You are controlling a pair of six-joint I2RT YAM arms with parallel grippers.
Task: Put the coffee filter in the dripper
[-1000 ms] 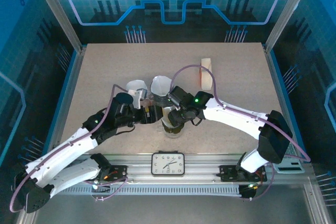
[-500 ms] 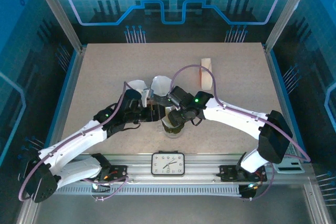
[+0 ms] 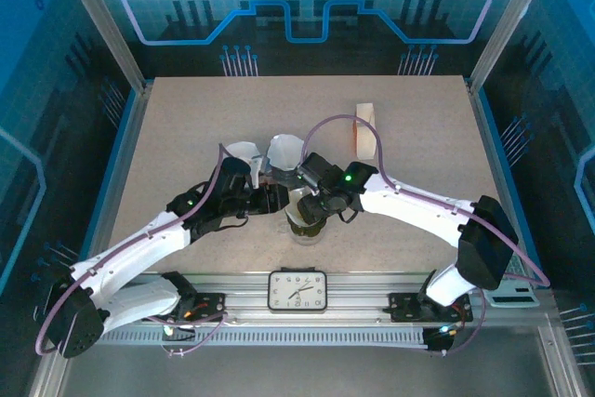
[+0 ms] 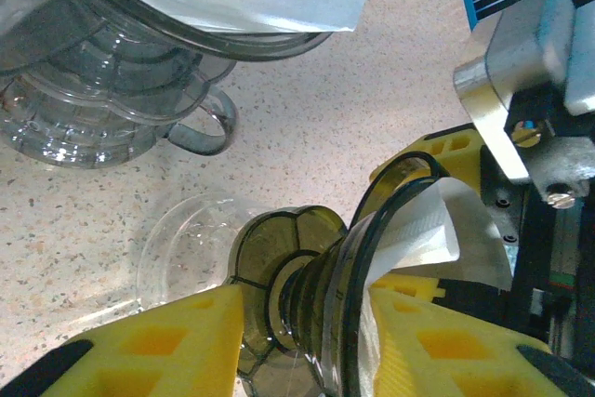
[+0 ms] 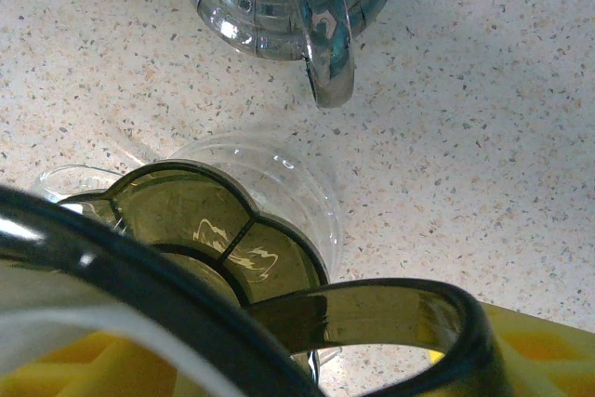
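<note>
Coffee filter (image 4: 437, 230) is sitting inside the dark dripper (image 4: 307, 276), its white folded edge poking out past the rim. The left gripper (image 4: 307, 318) is straddling the dripper's wall, one yellow finger (image 4: 158, 341) on each side and jaws partway apart. Whether they are pressing on it, I cannot tell. The filter is lying partly between those fingers, up in the cone.

The right gripper (image 5: 307, 364) is clamping the dripper (image 5: 204, 220) at the rim beside its handle (image 5: 372, 311). White filter (image 5: 46, 323) paper is showing under that rim, just beside a yellow finger.

From the top camera, both arms are meeting at the dripper (image 3: 305, 220). The left gripper (image 3: 276, 199) is reaching in on its left and the right gripper (image 3: 316, 206) on its right. A clear dripper (image 3: 244, 153) and a second clear dripper (image 3: 286, 149), both holding white paper, are standing just beyond the dark dripper on the table (image 3: 186, 118).

The wrist cameras are adding detail the top camera is not giving. A clear glass cup (image 4: 177, 248) is lying directly under the dripper's base. Its rim (image 5: 297, 183) is ringing that base in the right wrist view. The filter's fold is reading clearly only from the left wrist.
</note>
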